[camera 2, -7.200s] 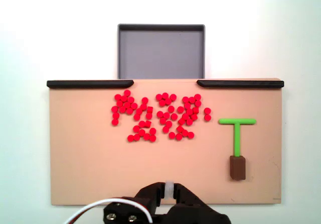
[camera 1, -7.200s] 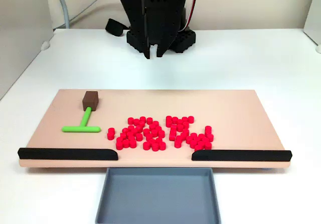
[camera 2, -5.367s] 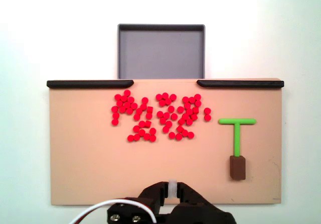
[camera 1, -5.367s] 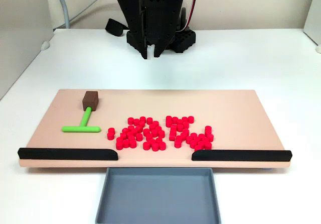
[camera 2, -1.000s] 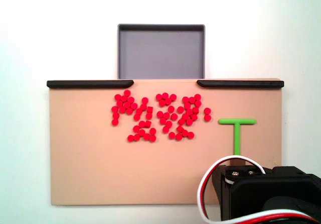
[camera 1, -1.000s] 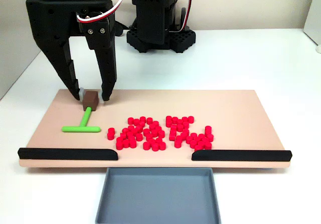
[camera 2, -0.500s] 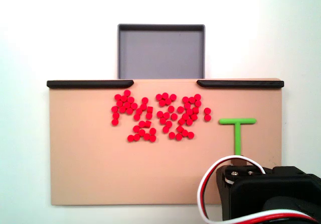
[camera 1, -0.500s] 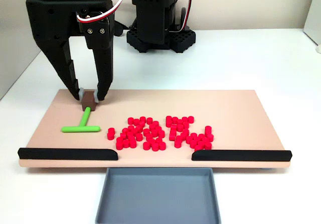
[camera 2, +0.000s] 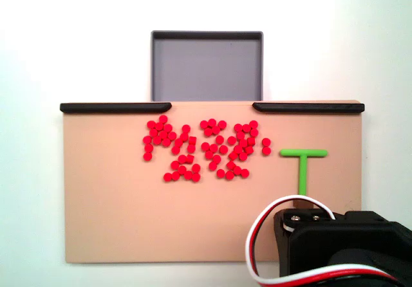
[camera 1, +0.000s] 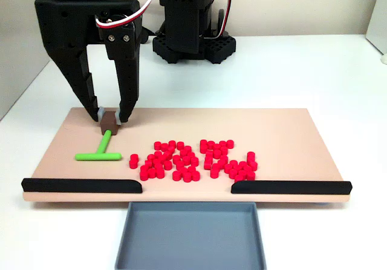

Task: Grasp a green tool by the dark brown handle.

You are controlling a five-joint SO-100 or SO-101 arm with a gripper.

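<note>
My gripper [camera 1: 109, 116] fingers clamped either side of dark brown handle [camera 1: 109, 123], block end taken with green tool [camera 1: 100, 151] stem & crossbar still lying on board toward front edge.

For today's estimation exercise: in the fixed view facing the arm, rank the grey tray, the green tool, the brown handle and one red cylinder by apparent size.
1. Grey tray, nearest the camera
2. Green tool
3. Brown handle
4. One red cylinder

Green tool [camera 1: 98, 152], dark brown handle [camera 1: 109, 125]
</note>
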